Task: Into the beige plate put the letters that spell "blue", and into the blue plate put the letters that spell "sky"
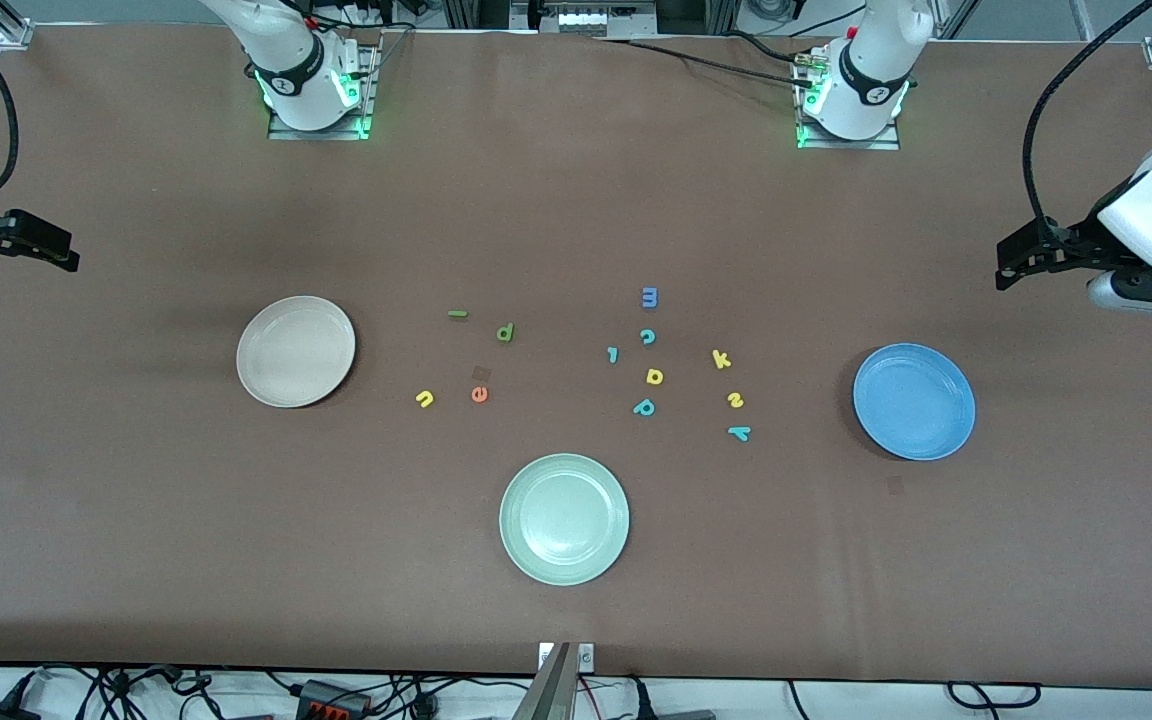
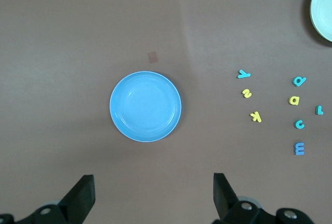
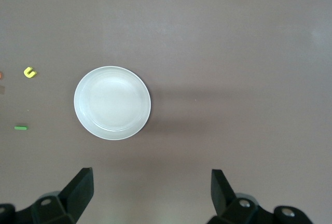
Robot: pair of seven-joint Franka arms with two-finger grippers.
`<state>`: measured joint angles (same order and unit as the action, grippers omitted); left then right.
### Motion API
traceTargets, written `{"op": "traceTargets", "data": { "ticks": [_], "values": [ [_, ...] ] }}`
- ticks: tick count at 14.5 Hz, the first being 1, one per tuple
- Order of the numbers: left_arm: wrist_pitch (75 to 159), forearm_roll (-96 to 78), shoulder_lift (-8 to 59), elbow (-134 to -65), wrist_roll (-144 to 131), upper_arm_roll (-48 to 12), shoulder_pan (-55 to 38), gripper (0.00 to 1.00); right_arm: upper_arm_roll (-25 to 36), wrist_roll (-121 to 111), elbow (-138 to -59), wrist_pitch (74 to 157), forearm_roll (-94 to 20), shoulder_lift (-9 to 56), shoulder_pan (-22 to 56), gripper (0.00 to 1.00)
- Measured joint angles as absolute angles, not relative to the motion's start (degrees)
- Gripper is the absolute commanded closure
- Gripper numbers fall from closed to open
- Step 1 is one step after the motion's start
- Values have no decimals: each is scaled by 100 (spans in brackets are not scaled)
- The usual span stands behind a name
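Note:
The beige plate [image 1: 296,350] [image 3: 112,102] lies toward the right arm's end with nothing in it. Beside it are a dark green bar [image 1: 457,314], a green stemmed letter [image 1: 505,332], a yellow u [image 1: 425,399] and an orange e [image 1: 479,394]. The blue plate [image 1: 914,401] [image 2: 146,106] lies bare toward the left arm's end. A yellow k [image 1: 721,359], a yellow s [image 1: 735,400] and a teal y [image 1: 739,433] are beside it. My left gripper [image 1: 1006,265] [image 2: 154,190] hangs open, high by the blue plate. My right gripper [image 1: 68,250] [image 3: 152,187] hangs open, high by the beige plate.
A pale green plate [image 1: 564,518] sits nearest the front camera at mid-table. A blue m [image 1: 649,297], teal c [image 1: 647,337], small teal L-shaped letter, yellow stemmed letter [image 1: 654,376] and teal p [image 1: 644,407] lie between the two letter groups.

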<state>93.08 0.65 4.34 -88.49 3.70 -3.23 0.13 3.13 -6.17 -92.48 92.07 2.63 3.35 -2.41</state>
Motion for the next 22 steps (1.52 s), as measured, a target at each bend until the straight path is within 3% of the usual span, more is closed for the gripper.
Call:
{"op": "traceTargets", "data": {
  "ticks": [13, 17, 20, 22],
  "values": [
    [9048, -21, 498, -8862, 360, -343, -38, 0, 343, -616, -9246, 8965, 83, 334, -272, 0],
    [9138, -28, 1104, -8890, 184, -379, -482, 0, 341, -616, -9267, 8702, 75, 342, -270, 0],
    [9746, -26, 1713, -8900, -369, -398, -917, 0, 288, -617, -9552, 8726, 11, 467, -149, 0],
    [10287, -26, 2130, -8908, -634, -401, -1106, 0, 256, -588, -9937, 9166, -37, 689, 194, 0]
  ]
}}
